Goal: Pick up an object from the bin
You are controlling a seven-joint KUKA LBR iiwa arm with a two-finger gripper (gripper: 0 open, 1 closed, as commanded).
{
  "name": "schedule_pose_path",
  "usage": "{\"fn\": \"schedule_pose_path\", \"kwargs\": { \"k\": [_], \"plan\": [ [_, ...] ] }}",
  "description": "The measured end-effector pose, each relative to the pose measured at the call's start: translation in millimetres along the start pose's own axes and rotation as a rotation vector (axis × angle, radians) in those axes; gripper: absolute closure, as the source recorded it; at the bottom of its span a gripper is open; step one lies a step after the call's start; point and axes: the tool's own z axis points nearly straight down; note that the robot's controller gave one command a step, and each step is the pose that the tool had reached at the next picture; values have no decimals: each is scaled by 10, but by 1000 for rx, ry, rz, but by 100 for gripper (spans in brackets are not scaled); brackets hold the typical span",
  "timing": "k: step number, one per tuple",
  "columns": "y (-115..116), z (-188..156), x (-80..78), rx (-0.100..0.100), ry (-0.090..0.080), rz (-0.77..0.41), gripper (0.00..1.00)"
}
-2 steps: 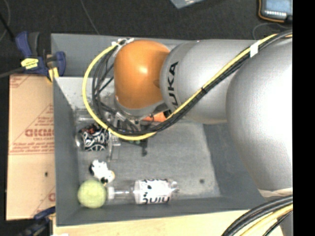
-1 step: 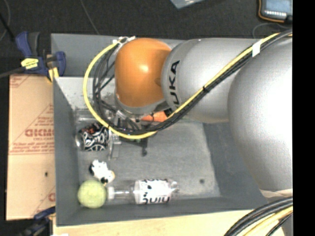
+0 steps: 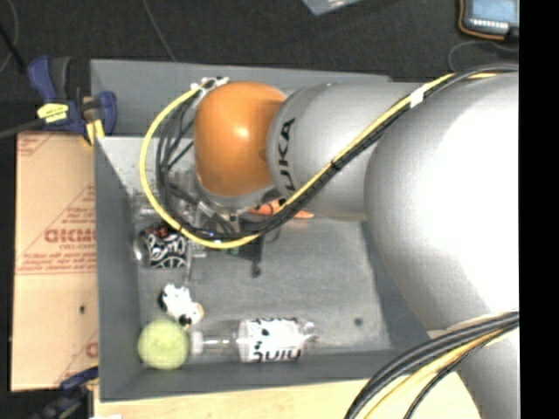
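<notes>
Several things lie near the gripper [image 3: 218, 234], whose opening I cannot tell; the nearest, a black-and-white patterned object [image 3: 162, 250] at nine o'clock, sits just beside the bin [image 3: 118, 260] wall, so a descent could jam it or miss.

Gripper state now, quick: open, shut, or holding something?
Gripper: cannot be told. It hangs beside the black-and-white patterned object by the left wall of the grey metal bin.
</notes>
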Motion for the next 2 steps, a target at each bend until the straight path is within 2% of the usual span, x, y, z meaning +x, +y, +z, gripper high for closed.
{"fn": "schedule_pose_path", "kwargs": {
  "k": [1, 2],
  "plan": [
    [24, 545, -123, 1, 2, -87, 0],
    [0, 705, -126, -4, -5, -24, 0]
  ]
}}
